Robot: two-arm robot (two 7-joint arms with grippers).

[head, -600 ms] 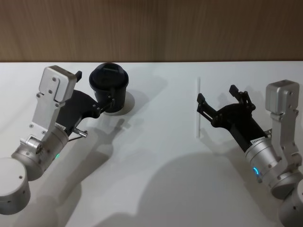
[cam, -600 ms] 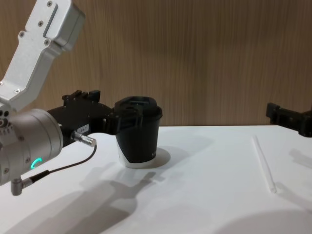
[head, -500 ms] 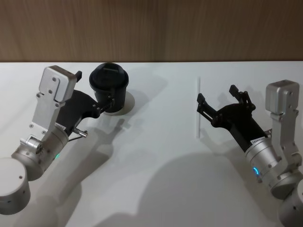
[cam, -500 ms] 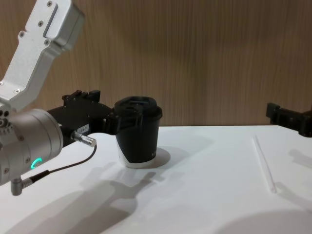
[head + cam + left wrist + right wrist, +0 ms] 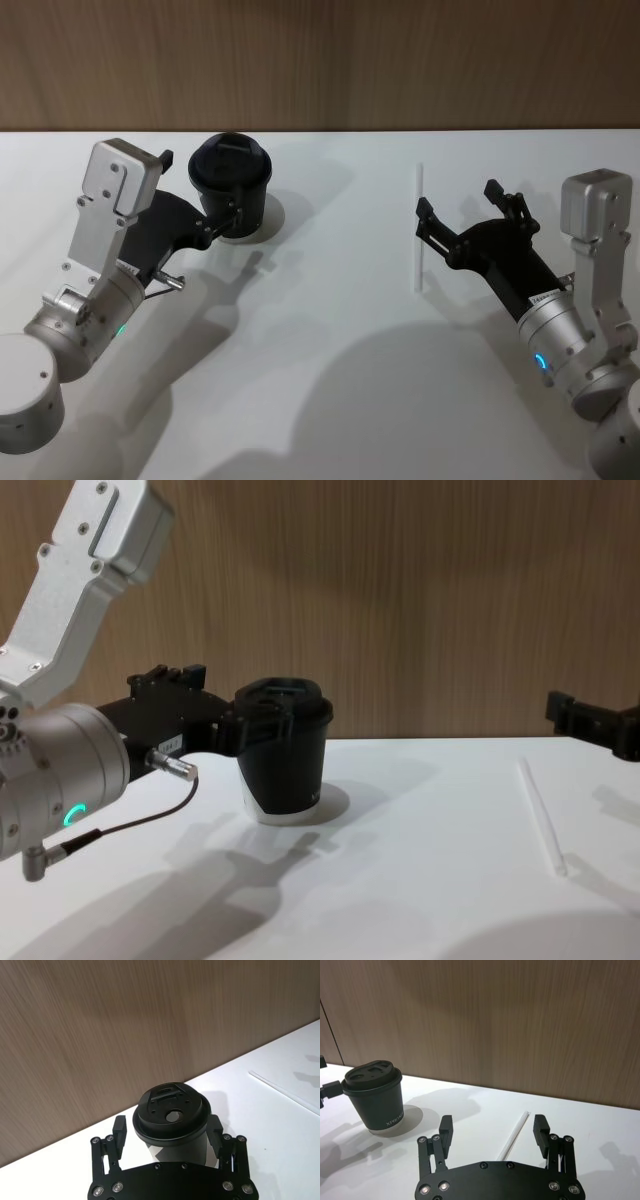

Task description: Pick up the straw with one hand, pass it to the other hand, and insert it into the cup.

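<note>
cup [image 5: 231,185]: black paper, black domed lid on, white curved patch near base, upright, left part of the table [image 5: 330,390] near its far edge | straw [image 5: 419,228]: thin straight white tube, lying flat, pointing far-to-near, right of table's middle, well apart from cup

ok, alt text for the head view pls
Open right gripper points at a white straw lying flat on the white table. Open left gripper points towards a black lidded cup.

Bright light from above throws soft, broad grey shadows across the white table [image 5: 340,210]; the wooden wall [image 5: 320,60] looks dimmer.
</note>
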